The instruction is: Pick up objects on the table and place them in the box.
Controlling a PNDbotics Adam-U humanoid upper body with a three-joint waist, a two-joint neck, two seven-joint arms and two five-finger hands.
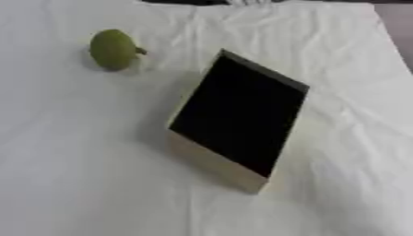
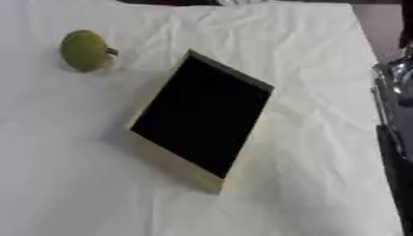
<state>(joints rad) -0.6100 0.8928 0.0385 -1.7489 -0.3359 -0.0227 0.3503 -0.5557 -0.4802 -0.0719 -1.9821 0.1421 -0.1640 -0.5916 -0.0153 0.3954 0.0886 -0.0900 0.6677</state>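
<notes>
So right now a green round fruit (image 1: 113, 49), looks like a small pear or apple with a stubby stem poking out its right side, sits on the white cloth (image 1: 80, 175) at the far left, well apart from the box (image 1: 216, 162). The box is in the middle of the table, turned at an angle, pale walls with a dark inside, and from where I stand nothing seems to be in it yet. Neither hand is actually in sight; there's just a bit of black and silver arm (image 2: 395, 120) along the right edge in the right eye view, so I can't tell what the fingers are doing at all. My guess is the fruit's light, hard and kinda smooth, and being round it'll roll if it gets nudged on that wrinkly cloth. I'd wrap fingers and thumb around the fat middle from above, not grab the stem. It's nearer the left arm's side, so that hand probably makes more sense.
</notes>
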